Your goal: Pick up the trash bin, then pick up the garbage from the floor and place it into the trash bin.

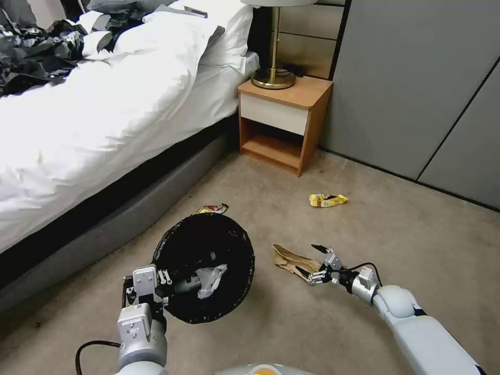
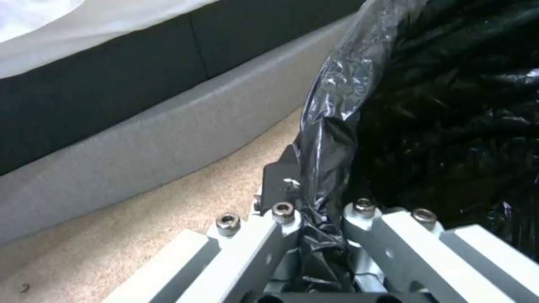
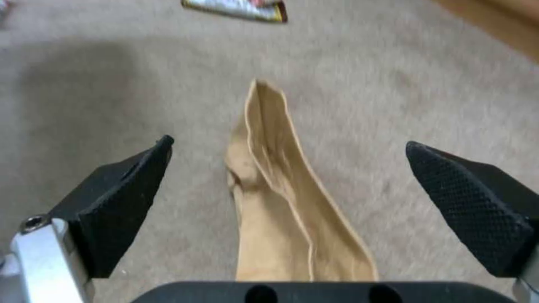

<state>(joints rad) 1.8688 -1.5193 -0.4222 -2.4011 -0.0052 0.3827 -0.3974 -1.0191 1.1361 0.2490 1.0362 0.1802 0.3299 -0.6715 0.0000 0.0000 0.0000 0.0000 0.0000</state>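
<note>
1. On the floor (image 1: 406,229), at my one o'clock: brown paper bag (image 1: 289,259), flat, creased; likely light, limp; best pinched across its near edge
2. My right gripper (image 1: 312,262): low, reaching forward, jaws spread wide astride the bag
3. My left gripper (image 1: 165,281): clamped on the trash bin (image 1: 203,268) rim, eleven o'clock

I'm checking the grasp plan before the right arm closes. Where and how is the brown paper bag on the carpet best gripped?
Probably across its narrow width, near the end closest to the right gripper. The brown paper bag lies flat and elongated on the floor, with raised folded edges along its length. Coming from above, open fingers straddling it, lets the pads pinch those edges together.
</note>
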